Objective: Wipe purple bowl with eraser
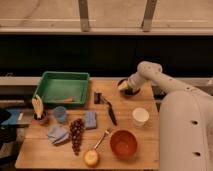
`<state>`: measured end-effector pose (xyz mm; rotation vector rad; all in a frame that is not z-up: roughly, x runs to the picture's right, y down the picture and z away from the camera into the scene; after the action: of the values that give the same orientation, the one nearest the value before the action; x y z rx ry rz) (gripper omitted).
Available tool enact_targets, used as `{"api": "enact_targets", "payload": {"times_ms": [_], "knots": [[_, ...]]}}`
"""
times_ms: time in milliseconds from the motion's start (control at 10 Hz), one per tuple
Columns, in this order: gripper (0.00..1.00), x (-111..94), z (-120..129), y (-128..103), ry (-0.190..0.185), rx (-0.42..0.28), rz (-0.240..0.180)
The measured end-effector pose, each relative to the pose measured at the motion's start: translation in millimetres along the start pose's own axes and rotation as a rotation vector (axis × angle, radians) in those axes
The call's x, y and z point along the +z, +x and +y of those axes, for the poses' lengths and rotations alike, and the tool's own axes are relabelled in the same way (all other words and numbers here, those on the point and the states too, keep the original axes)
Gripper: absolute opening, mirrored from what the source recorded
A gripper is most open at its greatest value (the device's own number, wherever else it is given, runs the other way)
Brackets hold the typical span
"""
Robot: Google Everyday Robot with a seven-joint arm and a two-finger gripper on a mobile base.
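Note:
The purple bowl [131, 90] is a small dark bowl at the back right of the wooden table [60, 152]. My white arm reaches in from the right, and the gripper [124, 86] sits at the bowl's left rim, right over it. A pale object shows at the gripper's tip against the bowl; I cannot tell whether it is the eraser. The gripper hides part of the bowl.
A green tray [65, 87] stands at the back left. A white cup [140, 116] and an orange bowl [123, 144] are in front of the purple bowl. A black tool [110, 111], grapes [76, 134], blue cloths [58, 134] and an apple [92, 158] lie mid-table.

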<state>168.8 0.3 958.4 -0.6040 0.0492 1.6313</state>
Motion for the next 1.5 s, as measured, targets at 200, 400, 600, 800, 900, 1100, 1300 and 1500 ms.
{"api": "enact_targets", "payload": {"times_ms": [200,400,600,800,900,1100,1300,1500], "knots": [[0.70,-8,-2,-3,-0.002,0.007,-0.023],[0.70,-13,-4,-6,-0.002,0.013,-0.035],[0.70,-14,-10,-10,0.006,0.021,-0.040],[0.70,-11,-18,-13,0.016,0.033,-0.034],[0.70,-10,-19,-14,0.017,0.033,-0.033],[0.70,-4,-17,-14,0.019,0.029,-0.021],[0.70,3,-14,-11,0.015,0.028,-0.005],[0.70,9,-12,-7,0.006,0.023,0.013]]}}
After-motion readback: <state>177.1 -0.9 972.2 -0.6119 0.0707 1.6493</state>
